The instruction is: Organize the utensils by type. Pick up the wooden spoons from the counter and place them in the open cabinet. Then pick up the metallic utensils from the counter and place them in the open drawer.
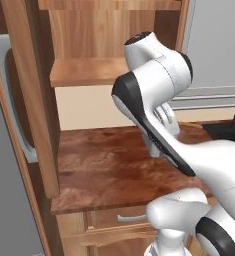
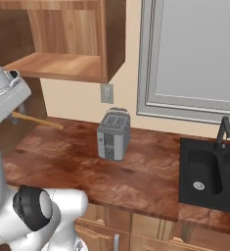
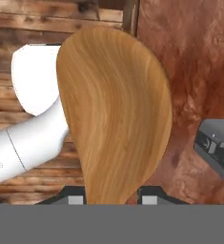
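Note:
My gripper [image 3: 111,198] is shut on an orange-brown wooden spoon [image 3: 116,114], whose broad bowl rises between the two fingertips [image 3: 70,196] in the hand view. In the right base view the hand [image 2: 6,93] hangs at the far left above the counter [image 2: 136,171], just below the open cabinet [image 2: 57,66], and the spoon's thin handle [image 2: 38,120] sticks out to the right. In the left base view the arm covers the hand in front of the cabinet shelf [image 1: 86,72]. The metallic utensils are out of view.
A grey toaster [image 2: 114,135] stands mid-counter near the back wall. A black sink [image 2: 209,171] with a faucet lies to the right. The open cabinet door [image 1: 34,100] with its grey handle stands at the left. A drawer front [image 1: 131,218] sits under the counter edge.

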Motion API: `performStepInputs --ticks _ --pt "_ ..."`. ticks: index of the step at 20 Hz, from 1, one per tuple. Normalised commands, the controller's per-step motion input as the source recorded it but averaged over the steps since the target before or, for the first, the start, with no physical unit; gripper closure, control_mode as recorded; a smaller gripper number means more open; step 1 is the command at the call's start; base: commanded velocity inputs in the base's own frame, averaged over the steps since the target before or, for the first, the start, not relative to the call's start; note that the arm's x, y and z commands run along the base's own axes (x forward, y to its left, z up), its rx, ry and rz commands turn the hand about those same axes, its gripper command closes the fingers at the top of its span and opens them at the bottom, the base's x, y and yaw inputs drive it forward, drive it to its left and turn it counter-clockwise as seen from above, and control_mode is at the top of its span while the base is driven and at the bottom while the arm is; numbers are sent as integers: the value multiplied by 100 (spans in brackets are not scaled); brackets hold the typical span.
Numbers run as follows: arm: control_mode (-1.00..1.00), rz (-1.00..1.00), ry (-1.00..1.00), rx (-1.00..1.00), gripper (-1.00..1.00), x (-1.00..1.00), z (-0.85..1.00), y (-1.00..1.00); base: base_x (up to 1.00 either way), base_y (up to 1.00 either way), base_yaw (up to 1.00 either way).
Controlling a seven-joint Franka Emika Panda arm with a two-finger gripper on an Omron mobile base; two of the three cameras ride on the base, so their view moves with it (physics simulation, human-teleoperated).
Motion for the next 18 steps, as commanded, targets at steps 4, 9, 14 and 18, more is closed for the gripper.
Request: performStepInputs --ticks 4,9,14,18 --pt "-100 30 -27 0 100 11 23 -2 0 0 0" --pt "-100 13 -23 0 100 58 28 0 0 0 0" --pt "-100 2 -27 5 100 56 36 8 0 0 0" --pt "-100 1 -27 3 100 45 38 18 0 0 0"
